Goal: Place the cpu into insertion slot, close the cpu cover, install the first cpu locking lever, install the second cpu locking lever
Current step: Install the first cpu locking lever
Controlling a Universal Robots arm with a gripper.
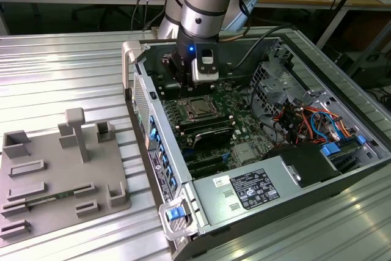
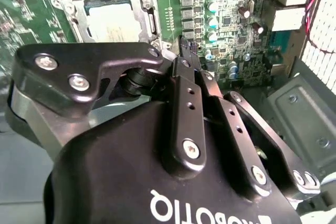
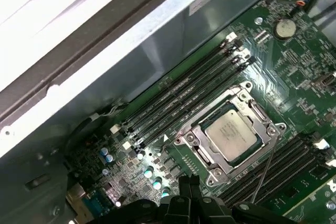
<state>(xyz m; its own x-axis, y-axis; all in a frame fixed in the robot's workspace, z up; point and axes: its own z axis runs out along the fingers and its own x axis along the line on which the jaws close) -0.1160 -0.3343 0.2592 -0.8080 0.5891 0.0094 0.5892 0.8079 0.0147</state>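
The cpu [image 3: 232, 131] lies under the lowered cpu cover [image 3: 258, 111], just near of the gripper [image 3: 189, 183], whose fingers are pinched together and empty.

Evenly lit from overhead in the exterior view, with soft sheen on the ribbed metal bench [image 1: 67, 71] and shade inside the computer case [image 1: 157, 151], but blown out to white beyond its wall in the first wrist view.

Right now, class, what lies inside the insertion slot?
The cpu lies in the insertion slot, its silvery face showing through the cpu cover. The cover's frame hides its edges and whatever lies beneath it.
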